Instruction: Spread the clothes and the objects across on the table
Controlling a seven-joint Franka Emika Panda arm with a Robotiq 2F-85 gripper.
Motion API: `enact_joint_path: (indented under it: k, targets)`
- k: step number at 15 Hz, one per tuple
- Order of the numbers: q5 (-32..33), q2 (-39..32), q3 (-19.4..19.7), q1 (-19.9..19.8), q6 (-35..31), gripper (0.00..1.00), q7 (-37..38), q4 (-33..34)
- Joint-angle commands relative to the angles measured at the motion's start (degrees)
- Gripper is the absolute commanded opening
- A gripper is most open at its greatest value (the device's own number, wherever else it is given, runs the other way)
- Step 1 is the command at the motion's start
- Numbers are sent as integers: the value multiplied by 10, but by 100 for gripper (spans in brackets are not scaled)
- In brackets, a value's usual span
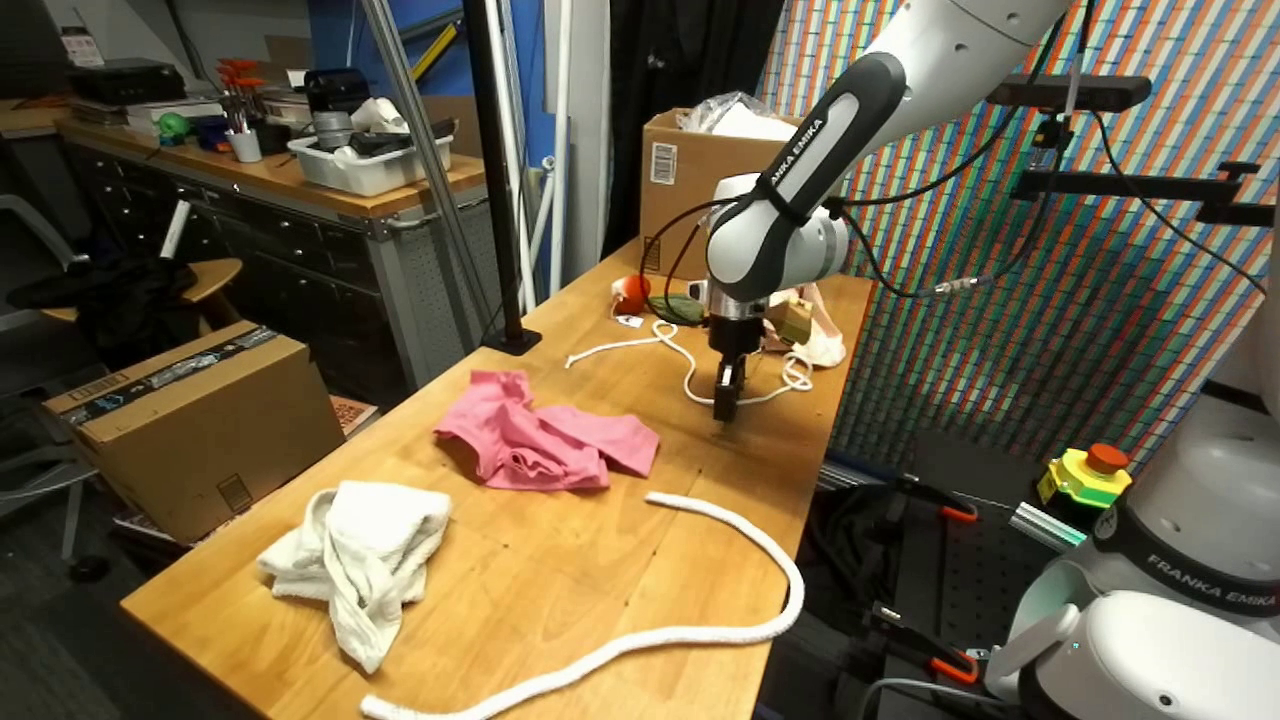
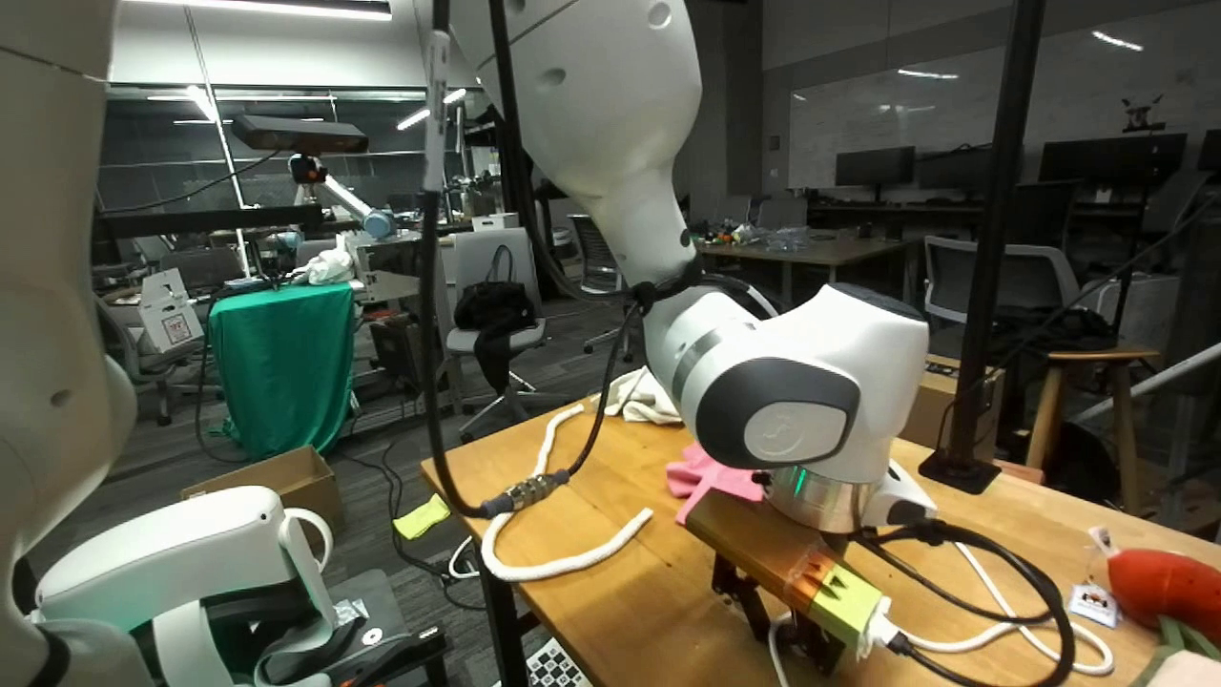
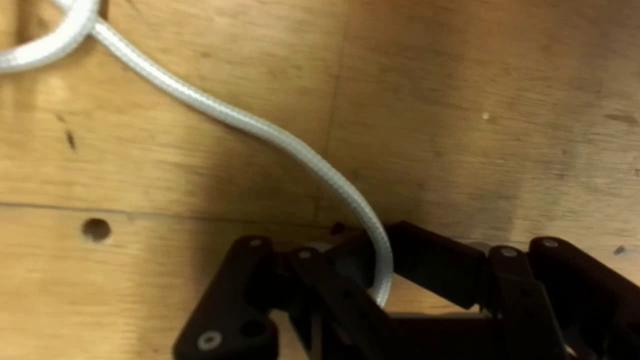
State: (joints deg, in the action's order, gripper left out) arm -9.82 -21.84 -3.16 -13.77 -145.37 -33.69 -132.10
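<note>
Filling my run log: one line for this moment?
claw: shut on thin cord | pink cloth, white towel: apart on table | thick rope: bending at edge

In an exterior view, "FRANKA EMIKA" reads on a dark band (image 1: 1200,578) low on the robot arm (image 1: 940,85); higher, "ANKA EMIKA" shows on a dark strip (image 1: 822,138). The cardboard box's (image 1: 712,168) barcode label (image 1: 664,163) is too small to read.

Ceiling lamp (image 2: 277,8): white glare, high beyond the table (image 1: 560,590).
Floor (image 2: 405,405): dim around the table.
White cord (image 3: 200,102): pale highlights.
My fingers (image 3: 440,265): near black, soft shadow beside them on the table, wrist view slightly blurred.
</note>
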Motion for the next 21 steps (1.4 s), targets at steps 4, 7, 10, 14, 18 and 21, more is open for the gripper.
enact_joint_path:
  k: [4,7,10,14,18,21]
  targets:
    - [65,-3,-20,70,7,5,37,23]
    - [77,-3,-30,88,9,6,40,29]
    - [78,0,-41,97,9,5,38,33]
    - [74,5,-53,102,3,5,36,37]
    - [52,19,-70,95,-1,5,27,38]
    - [18,30,-85,88,1,3,21,42]
